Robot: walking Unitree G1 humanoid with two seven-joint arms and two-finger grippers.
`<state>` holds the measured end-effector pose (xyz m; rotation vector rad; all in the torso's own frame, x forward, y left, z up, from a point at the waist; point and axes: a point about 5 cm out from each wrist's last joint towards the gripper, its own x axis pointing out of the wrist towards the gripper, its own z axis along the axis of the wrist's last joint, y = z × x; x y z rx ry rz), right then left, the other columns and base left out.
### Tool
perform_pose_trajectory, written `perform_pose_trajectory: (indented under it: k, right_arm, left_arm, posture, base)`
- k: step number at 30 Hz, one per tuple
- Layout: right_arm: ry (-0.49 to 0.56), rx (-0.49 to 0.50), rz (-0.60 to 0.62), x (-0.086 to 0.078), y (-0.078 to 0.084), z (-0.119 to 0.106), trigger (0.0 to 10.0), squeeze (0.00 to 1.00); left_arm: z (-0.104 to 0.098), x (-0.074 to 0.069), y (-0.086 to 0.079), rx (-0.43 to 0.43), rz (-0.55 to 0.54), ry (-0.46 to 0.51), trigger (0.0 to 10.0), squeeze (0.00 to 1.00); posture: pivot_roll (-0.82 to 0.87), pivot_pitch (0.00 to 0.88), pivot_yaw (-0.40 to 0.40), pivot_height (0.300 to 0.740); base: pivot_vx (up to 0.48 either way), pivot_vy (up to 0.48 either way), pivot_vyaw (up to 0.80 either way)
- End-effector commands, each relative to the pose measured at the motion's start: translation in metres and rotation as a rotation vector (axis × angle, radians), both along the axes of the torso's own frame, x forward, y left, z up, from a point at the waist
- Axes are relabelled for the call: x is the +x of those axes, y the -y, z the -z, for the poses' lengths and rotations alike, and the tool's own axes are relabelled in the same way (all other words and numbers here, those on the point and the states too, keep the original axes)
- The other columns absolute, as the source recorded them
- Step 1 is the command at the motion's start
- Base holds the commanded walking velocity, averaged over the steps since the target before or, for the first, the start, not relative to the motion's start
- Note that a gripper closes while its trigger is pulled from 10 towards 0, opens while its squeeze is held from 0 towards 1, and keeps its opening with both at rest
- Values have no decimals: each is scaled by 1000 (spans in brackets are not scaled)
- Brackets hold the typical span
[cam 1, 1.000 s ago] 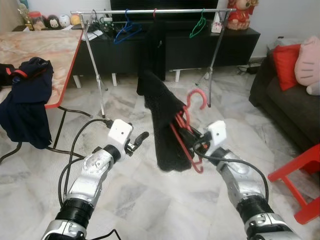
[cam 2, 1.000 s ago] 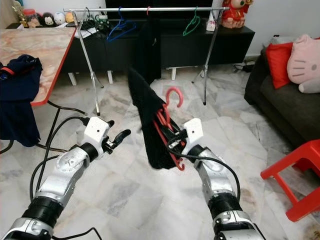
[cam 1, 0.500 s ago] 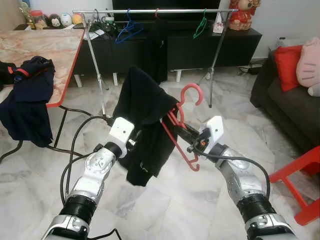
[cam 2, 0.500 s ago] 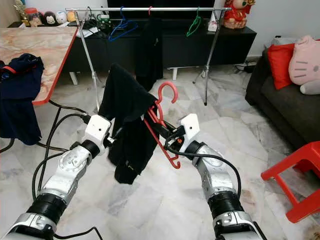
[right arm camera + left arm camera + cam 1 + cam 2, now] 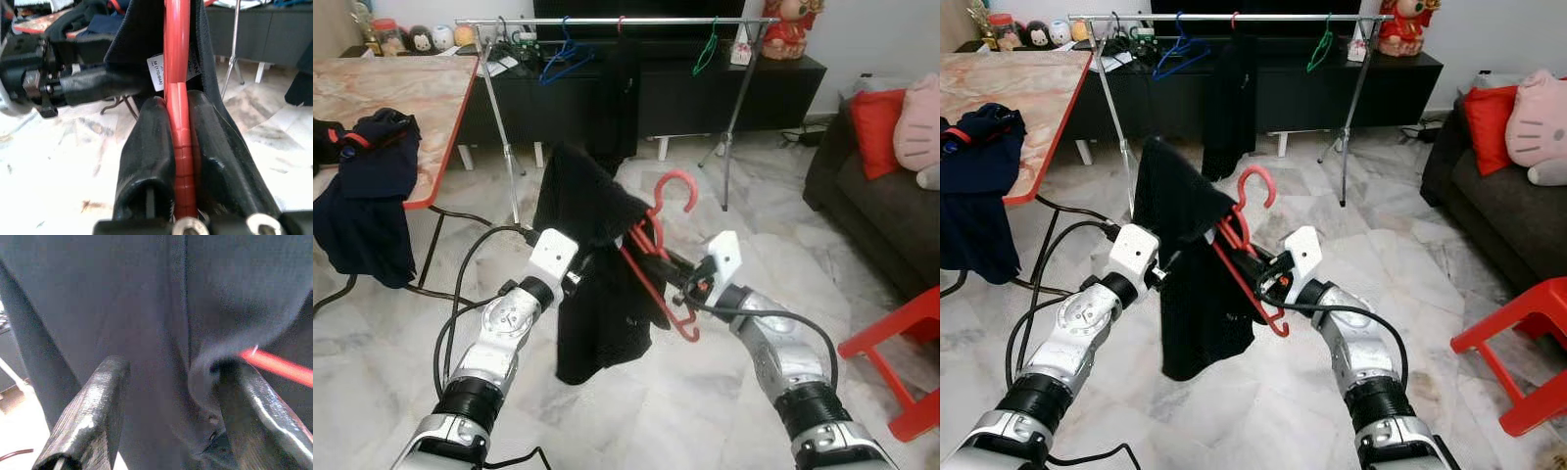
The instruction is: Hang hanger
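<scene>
A red plastic hanger (image 5: 674,186) carries a black garment (image 5: 597,304) that drapes down over the floor between my arms. My right gripper (image 5: 672,281) is shut on the hanger's shoulder arm; the right wrist view has the red bar (image 5: 177,98) pinched between both fingers (image 5: 151,147). My left gripper (image 5: 1171,270) is pressed into the cloth from the left. Its fingers (image 5: 93,416) stand apart, with black fabric (image 5: 161,308) bulging between them and a red hanger arm (image 5: 279,367) beyond. The metal clothes rack (image 5: 607,20) stands farther ahead.
The rack carries a blue hanger (image 5: 563,61), a green hanger (image 5: 705,54) and a dark garment (image 5: 625,88). A marble-topped table (image 5: 421,108) with dark blue clothes (image 5: 367,196) is on the left. A sofa (image 5: 881,206) and a red stool (image 5: 911,343) are on the right. Cables (image 5: 460,284) cross the floor.
My left gripper went from free air into the garment. The hanger and cloth swung left and up toward it, then settled a little lower, with the garment hanging straighter.
</scene>
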<state>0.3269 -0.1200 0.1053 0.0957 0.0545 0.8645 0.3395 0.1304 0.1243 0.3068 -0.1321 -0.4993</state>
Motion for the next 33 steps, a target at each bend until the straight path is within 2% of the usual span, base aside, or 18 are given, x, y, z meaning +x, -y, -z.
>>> perform_pose_trajectory:
  k: [1, 10, 11, 12, 14, 15, 32, 33]
  right_arm:
    - [56, 0, -12, 3, -1, -13, 0, 0]
    - [45, -10, -45, 1, -2, -12, 0, 0]
    - [44, -10, -47, 1, -2, -12, 0, 0]
    - [44, -11, -50, 1, -2, -12, 0, 0]
    - [44, -11, -52, 1, -2, -12, 0, 0]
    - [41, -10, -65, 0, -3, -12, 0, 0]
    - [18, -67, -72, -4, -1, -3, 0, 0]
    - [14, -127, -73, -5, 1, 3, 0, 0]
  left_arm:
    - [-5, 3, 3, -5, 28, 10, 10000, 0]
    - [-3, 5, 3, 9, -12, 10, 10000, 0]
    - [-2, 6, 2, 11, -21, 8, 9490, 0]
    - [-1, 6, 2, 11, -26, 4, 5686, 0]
    - [-1, 6, 2, 10, -29, 1, 5686, 0]
    - [0, 7, 2, 12, -33, -1, 0, 0]
    - [1, 8, -3, 9, -66, 0, 0, 0]
    - [-1, 9, -5, 0, -86, 8, 0, 0]
  posture:
    - [-59, 0, -91, 740]
    - [-64, 0, -96, 740]
    - [-64, 0, -96, 740]
    - [-64, 0, -96, 740]
    - [-64, 0, -96, 740]
    - [-66, 0, -96, 740]
    - [-65, 0, -94, 740]
    - [-65, 0, -94, 740]
  base:
    - [0, 0, 0]
    - [0, 0, 0]
    - [0, 0, 0]
    - [0, 0, 0]
    - [0, 0, 0]
    - [0, 0, 0]
    - [0, 0, 0]
    - [0, 0, 0]
